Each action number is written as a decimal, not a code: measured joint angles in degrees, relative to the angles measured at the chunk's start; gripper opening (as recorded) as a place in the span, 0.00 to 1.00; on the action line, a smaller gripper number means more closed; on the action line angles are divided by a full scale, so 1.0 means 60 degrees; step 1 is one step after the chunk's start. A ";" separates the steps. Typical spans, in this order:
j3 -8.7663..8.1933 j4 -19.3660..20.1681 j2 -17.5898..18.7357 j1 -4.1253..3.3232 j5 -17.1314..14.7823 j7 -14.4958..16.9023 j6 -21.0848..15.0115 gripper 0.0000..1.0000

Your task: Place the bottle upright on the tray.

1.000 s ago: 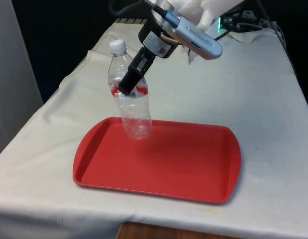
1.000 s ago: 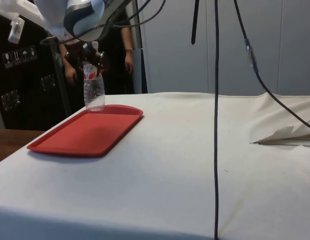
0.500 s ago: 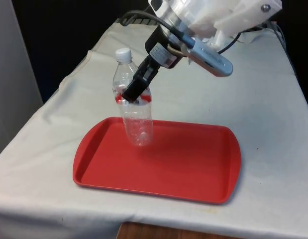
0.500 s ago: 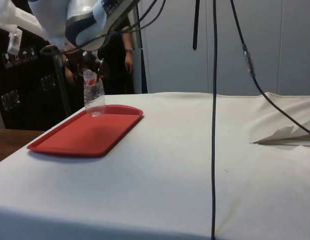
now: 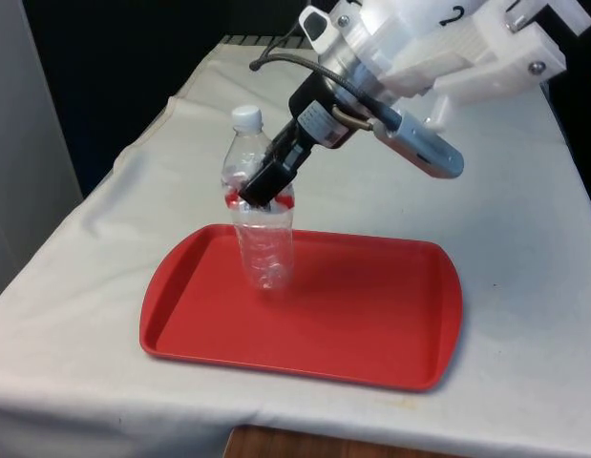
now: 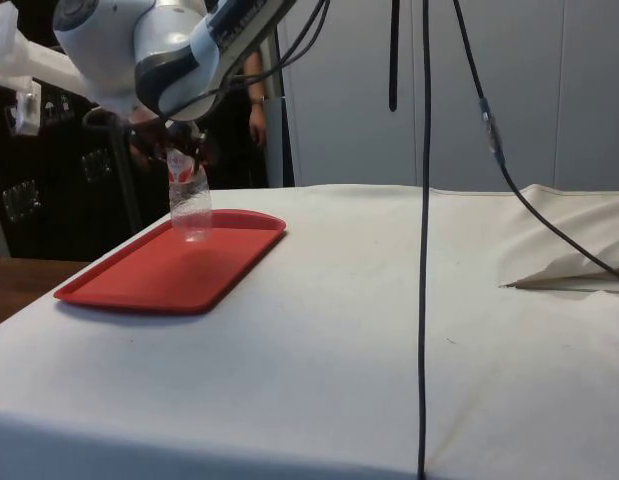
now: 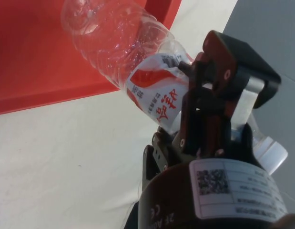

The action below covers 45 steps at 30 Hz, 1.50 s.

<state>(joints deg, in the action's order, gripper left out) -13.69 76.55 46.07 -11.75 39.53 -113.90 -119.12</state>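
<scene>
Bottle: you are seeing the bottle [image 5: 263,215] held almost upright, leaning slightly, with its base just above the red tray's [image 5: 371,324] far corner on the front view's left.
Grip: the gripper [image 5: 262,187] is clamping the bottle at its red-and-white label [image 7: 159,90], jaws pressing on either side, just below the shoulder.
Bottle material: you are looking at clear, ribbed plastic with a white screw cap [image 5: 245,115].
Tray: it is lying flat, a smooth rounded rectangle with a raised rim.
Table cloth: the white cloth [image 5: 505,191] is lying slightly wrinkled.
Background: a person [image 6: 251,95] is standing behind the table in the side view.
</scene>
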 measured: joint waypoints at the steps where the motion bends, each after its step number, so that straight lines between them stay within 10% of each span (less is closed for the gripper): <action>1: 0.0019 0.0000 0.0019 0.0000 0.0057 -0.0038 0.0000 0.14; 45: 0.0267 -0.0468 0.0592 0.0153 0.0143 -0.0095 0.0258 0.14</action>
<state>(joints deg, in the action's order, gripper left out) -12.09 73.74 49.62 -10.83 40.39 -114.48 -117.57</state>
